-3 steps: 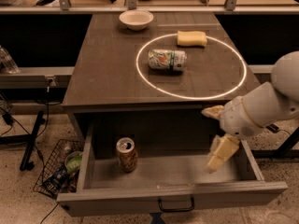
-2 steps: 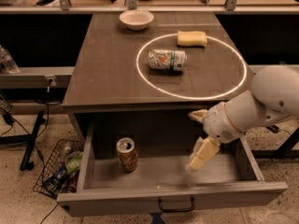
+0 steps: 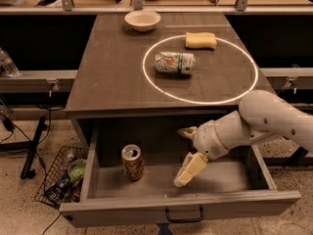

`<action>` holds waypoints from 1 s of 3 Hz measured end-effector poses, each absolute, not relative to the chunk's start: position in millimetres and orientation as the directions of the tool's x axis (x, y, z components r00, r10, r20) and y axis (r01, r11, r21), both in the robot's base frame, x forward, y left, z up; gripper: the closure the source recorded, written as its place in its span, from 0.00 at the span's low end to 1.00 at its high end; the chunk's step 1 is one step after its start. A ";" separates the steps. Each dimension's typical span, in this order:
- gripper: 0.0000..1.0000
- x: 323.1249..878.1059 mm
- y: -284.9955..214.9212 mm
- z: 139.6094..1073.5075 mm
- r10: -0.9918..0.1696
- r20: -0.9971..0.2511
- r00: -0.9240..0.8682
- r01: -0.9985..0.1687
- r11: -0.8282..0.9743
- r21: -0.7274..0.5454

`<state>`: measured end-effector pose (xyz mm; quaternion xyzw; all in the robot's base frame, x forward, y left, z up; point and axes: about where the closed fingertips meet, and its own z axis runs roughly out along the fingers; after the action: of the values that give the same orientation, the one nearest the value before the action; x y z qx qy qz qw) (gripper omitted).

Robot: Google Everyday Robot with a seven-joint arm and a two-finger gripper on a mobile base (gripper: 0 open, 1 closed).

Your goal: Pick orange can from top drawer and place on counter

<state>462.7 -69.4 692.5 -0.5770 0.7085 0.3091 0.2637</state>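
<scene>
Gripper (image 3: pixel 180 156) inside open top drawer (image 3: pixel 186 207), right of centre. Fingers spread, nothing between them. I see orange can (image 3: pixel 132 162) upright on drawer floor, left of gripper, apart from it. Above, on worktop (image 3: pixel 107 77): white-and-green can (image 3: pixel 175 62) on its side inside glowing circle (image 3: pixel 145 77); yellow sponge (image 3: pixel 200 39) on circle's far edge; white bowl (image 3: pixel 142 19) near back. Wire basket (image 3: pixel 58 175) on floor, left of drawer.

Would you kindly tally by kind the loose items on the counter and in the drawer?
Cans: 2 (orange can in the top drawer, white-and-green can on the counter)
Bowls: 1 (white bowl)
Sponges: 1 (yellow sponge)
Total: 4
The gripper hangs open inside the drawer, apart from the orange can.
</scene>
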 end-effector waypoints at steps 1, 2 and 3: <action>0.00 459.9 -43.9 678.9 -0.582 -0.791 -0.189 -0.982 0.120 0.146; 0.00 460.3 -17.9 674.6 -0.506 -0.846 -0.171 -0.985 0.113 0.132; 0.00 464.6 7.8 669.6 -0.440 -0.884 -0.159 -0.986 0.113 0.121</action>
<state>464.6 7.8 669.6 -0.5432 0.6565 0.3852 0.3543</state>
